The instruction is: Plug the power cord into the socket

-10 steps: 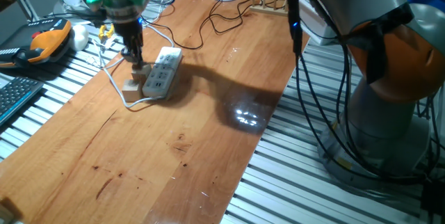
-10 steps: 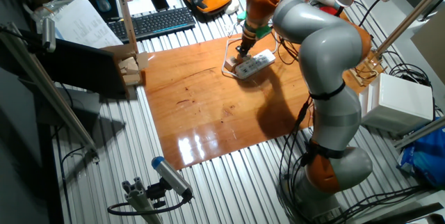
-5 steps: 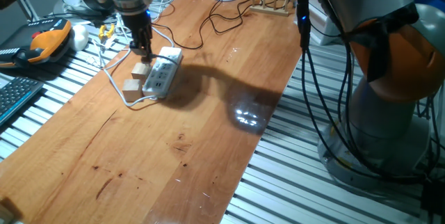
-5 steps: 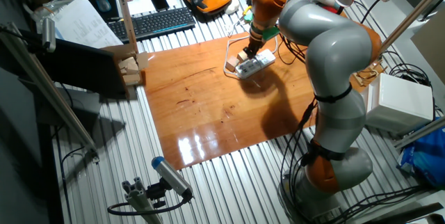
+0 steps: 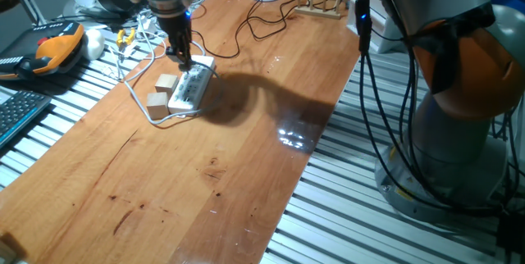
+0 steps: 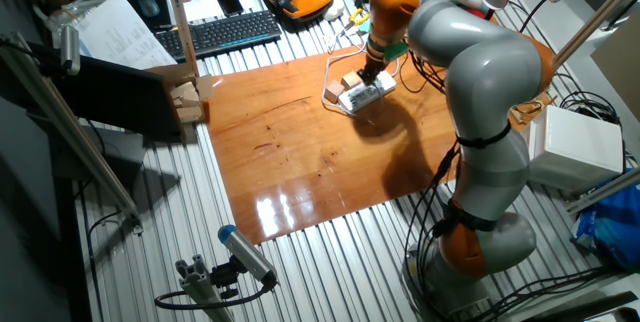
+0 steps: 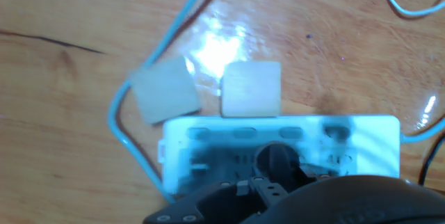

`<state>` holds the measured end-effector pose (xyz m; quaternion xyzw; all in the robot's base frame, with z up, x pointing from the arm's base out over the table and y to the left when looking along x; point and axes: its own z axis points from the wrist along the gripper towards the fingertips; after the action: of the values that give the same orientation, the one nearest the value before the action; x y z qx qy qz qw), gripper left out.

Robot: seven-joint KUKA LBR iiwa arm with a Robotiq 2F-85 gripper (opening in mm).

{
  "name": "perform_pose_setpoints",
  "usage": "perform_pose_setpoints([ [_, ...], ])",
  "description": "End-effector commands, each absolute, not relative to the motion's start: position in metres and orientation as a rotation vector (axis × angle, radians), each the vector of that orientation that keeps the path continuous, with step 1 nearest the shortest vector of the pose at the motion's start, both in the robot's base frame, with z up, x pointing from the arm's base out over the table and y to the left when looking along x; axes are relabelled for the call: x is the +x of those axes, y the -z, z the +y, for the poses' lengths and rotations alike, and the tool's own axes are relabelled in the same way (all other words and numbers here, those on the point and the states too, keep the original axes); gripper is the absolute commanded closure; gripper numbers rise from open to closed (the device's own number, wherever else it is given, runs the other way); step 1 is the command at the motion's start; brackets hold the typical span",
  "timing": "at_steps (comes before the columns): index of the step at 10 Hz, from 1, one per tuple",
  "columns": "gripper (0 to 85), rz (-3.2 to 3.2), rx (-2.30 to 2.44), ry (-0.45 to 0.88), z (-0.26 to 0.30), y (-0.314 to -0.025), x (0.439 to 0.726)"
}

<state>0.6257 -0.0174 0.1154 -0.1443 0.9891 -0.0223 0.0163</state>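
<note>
Shifting across from the two tan cubes (image 5: pixel 162 92), where it stood a second ago, the gripper (image 5: pixel 180 56) now hangs directly over the socket (image 5: pixel 190 87), near the end of the strip farther from the cubes. In the other fixed view the same thing shows: the gripper (image 6: pixel 368 70) has travelled along the white strip (image 6: pixel 364 91) and sits above it rather than beside it. The hand view looks straight down onto the socket (image 7: pixel 208 151), with a round black shape, likely the plug of the power cord (image 7: pixel 277 161), held in front of the outlets; the picture is blurred, so I cannot tell whether the plug touches the strip or is merely just above it. The fingers seem clenched on that plug, though their tips are hidden by the hand's own body. The thin black cable (image 5: pixel 254 26) winds away across the wooden table (image 5: pixel 230 174) towards the far end. The two cubes (image 7: pixel 208 92) lie just beside the long edge of the strip, one of them touching or nearly touching it.

By my reading, the sideways move is over and the plug is lined up with an outlet, so what is left is the downward push, which calls for the pins meeting the holes squarely
</note>
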Motion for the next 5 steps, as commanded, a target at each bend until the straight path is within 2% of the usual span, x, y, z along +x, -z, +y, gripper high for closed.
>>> perform_pose_setpoints([
  [1,85.0,3.074,-0.449,0.075,-0.0196,-0.1131,0.6245],
  [5,85.0,3.095,-0.458,0.037,-0.0215,-0.1139,0.6241],
])
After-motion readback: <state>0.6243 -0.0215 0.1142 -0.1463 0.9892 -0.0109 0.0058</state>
